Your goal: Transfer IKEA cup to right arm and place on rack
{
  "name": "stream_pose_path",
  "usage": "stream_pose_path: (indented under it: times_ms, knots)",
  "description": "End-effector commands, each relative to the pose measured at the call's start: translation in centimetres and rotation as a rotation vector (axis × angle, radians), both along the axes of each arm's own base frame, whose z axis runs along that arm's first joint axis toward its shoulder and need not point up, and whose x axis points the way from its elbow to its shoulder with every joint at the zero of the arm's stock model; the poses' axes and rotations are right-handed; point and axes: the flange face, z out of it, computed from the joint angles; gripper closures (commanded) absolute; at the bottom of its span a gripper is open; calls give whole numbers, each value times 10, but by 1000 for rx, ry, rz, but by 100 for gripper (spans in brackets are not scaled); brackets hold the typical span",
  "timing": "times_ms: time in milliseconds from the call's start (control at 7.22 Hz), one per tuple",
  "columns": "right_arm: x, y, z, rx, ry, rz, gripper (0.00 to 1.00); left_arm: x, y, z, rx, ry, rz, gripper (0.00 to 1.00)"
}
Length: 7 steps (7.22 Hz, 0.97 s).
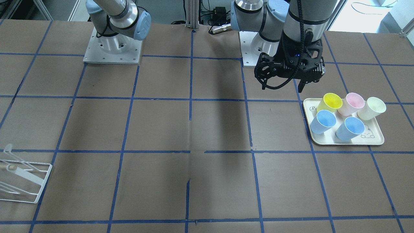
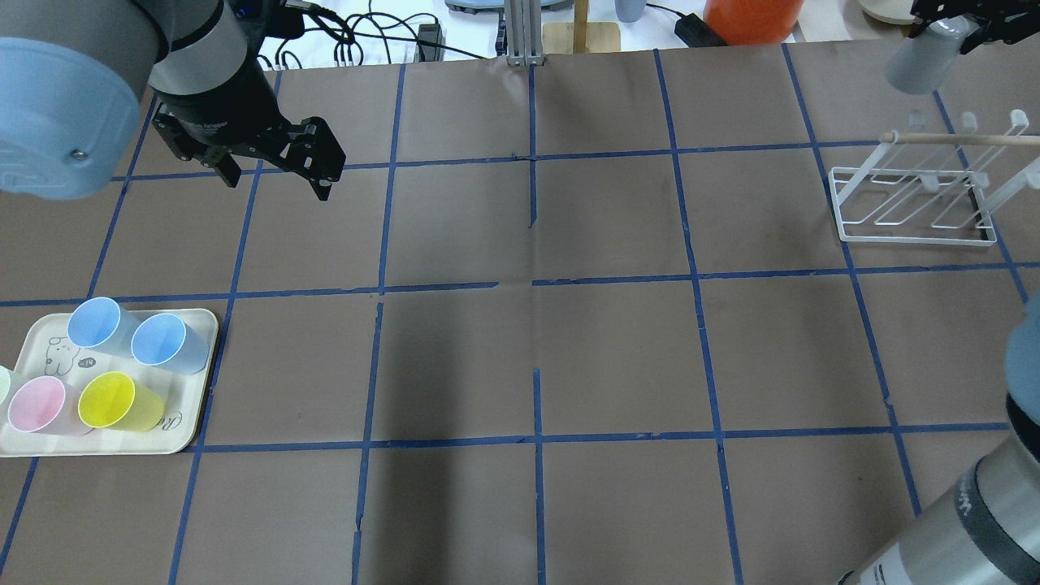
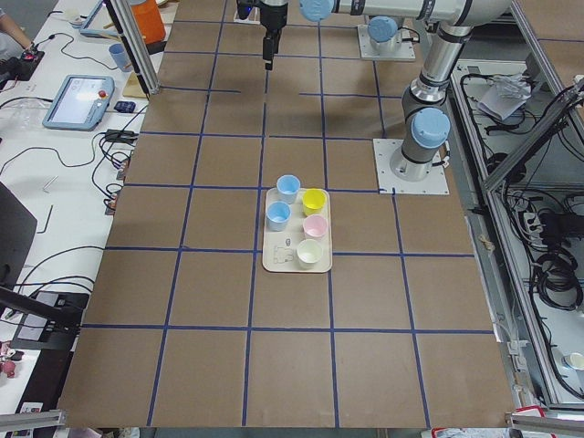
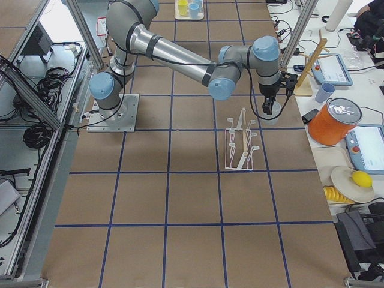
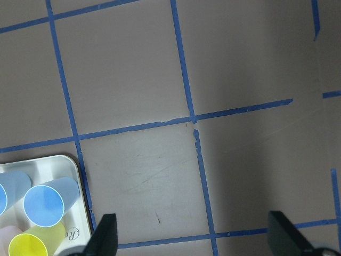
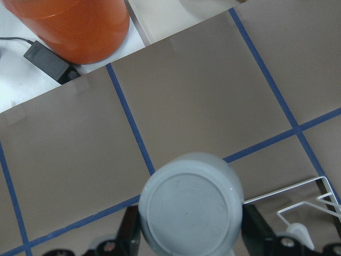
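The pale grey IKEA cup hangs in the air at the table's far right corner, with my right gripper shut on its sides. In the right wrist view the IKEA cup shows its closed base, with a black finger on either side. The white wire rack stands on the table just short of the cup, and a corner of the rack shows in the wrist view's lower right. From the side, the IKEA cup is level with the far end of the rack. My left gripper hovers open and empty.
A cream tray at the near left holds two light-blue cups, a yellow one, a pink one and a cream one. An orange container and a wooden stand sit beyond the far edge.
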Motion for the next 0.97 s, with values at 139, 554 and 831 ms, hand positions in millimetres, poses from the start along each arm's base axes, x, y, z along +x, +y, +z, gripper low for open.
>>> stream_pose_path:
  times_ms: [139,554,831]
  knots:
    - [-2,0,-13,31,-6,-4,100,0,0,0,0,-2,0,0]
    - [-5,3,-20,66,-25,-8,100,0,0,0,0,-2,0,0]
    - [-6,1,-26,75,-29,-8,100,0,0,0,0,-2,0,0]
